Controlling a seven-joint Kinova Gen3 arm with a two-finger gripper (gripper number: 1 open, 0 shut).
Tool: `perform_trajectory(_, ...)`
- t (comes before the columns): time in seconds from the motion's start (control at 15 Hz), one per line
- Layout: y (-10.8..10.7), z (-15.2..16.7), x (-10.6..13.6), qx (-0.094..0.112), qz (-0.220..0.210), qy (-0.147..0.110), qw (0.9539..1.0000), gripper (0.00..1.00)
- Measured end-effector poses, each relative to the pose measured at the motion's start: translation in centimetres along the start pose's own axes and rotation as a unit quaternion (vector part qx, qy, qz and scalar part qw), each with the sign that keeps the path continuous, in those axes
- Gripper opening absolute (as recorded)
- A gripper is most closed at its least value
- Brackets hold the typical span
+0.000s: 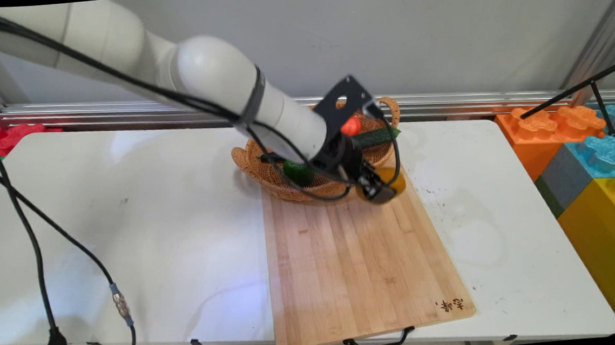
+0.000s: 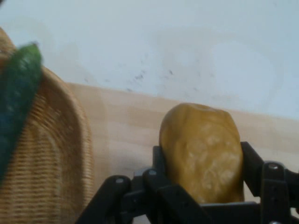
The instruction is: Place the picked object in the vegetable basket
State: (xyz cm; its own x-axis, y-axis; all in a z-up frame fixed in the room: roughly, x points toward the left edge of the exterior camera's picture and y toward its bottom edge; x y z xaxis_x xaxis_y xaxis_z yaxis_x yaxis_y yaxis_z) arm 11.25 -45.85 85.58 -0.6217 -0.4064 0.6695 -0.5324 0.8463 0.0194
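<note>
Item: my black two-finger gripper (image 1: 379, 188), at the far end of the pale rectangular bamboo cutting board (image 1: 357, 261). My fingers (image 2: 250, 163) are clamped on a yellow-brown, potato-shaped lump (image 2: 203, 149); in the hand view it sits between the two pads, one pressed against each flank, its rounded top rising above them. In the main view the same lump shows as an amber patch behind my fingers, over the board's far right corner. Whether it touches the wood I cannot tell.

Item: round woven wicker basket with handles (image 1: 264, 167), standing on the white surface (image 1: 127, 228), its near rim overlapping the board's far edge. It is just beside my held lump; in the hand view its woven wall fills the lower left.

Item: contents of the basket. A dark green, long vegetable-like piece (image 1: 378, 136) lies across the right rim and pokes out past it. A second green piece (image 1: 298, 172) lies lower, partly hidden by my wrist. A small orange-red piece (image 1: 351, 126) shows beside the black bracket on my wrist.

Item: the board's black wire handle (image 1: 379, 342), at the near edge, hanging over the surface's front.

Item: large plastic building blocks in orange, blue, grey and yellow (image 1: 594, 174), stacked off the surface's right end, well apart from me.
</note>
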Motion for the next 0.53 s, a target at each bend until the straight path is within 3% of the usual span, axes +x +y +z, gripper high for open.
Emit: perform_trajectory(0.53,-5.3,-1.9,1.9,0.068,-0.007,0.007,0.9976,0.00)
